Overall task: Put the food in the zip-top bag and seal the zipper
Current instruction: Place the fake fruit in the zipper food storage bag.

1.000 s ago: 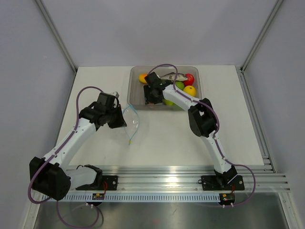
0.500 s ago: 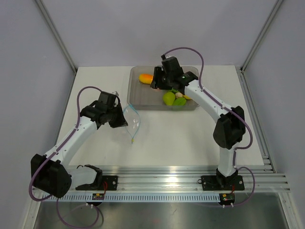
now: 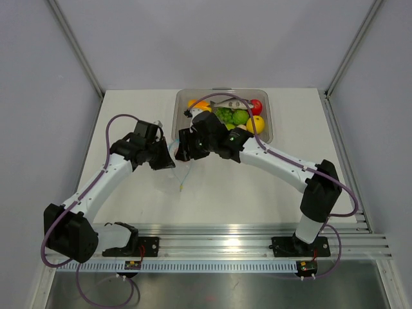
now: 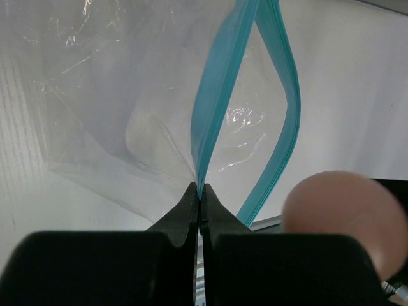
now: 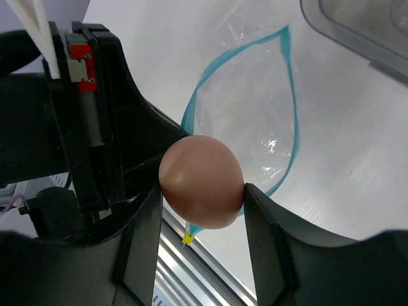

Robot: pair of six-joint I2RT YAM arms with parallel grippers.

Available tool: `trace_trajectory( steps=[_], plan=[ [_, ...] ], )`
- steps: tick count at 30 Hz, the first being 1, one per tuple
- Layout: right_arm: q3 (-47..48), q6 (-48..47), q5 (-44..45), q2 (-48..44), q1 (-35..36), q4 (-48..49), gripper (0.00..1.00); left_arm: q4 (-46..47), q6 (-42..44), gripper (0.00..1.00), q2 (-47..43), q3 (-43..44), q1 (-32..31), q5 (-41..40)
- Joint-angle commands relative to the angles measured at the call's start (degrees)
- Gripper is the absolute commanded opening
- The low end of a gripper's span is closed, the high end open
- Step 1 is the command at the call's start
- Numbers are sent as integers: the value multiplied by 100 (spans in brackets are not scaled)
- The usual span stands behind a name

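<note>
Now bag (image 5: 250, 121) mouth gapes toward egg (image 5: 201, 178) in right pincer (image 5: 201, 191).

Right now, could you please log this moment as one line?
left pincer: shut on zipper | bag: mouth open | right pincer: holds egg near bag mouth | tray: other food inside

— Home or lab?
— Lab test cell: white bench (image 3: 225, 199), bare grey panels (image 3: 206, 45), an aluminium rail (image 3: 219, 248) with the left arm (image 3: 96, 187) and right arm (image 3: 283, 166) bolted on.
</note>
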Motion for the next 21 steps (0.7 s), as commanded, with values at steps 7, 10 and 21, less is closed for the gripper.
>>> trace_trajectory(
  steps=[7, 10, 21],
  plan=[
    [23, 330, -215, 359, 61, 363, 48, 341, 189, 0, -356, 259, -23, 818],
    [40, 347, -128, 412, 61, 319, 66, 323, 206, 0, -470, 276, -23, 942],
    [-48, 199, 706, -254, 61, 99, 70, 314, 215, 0, -427, 224, -15, 951]
  ],
)
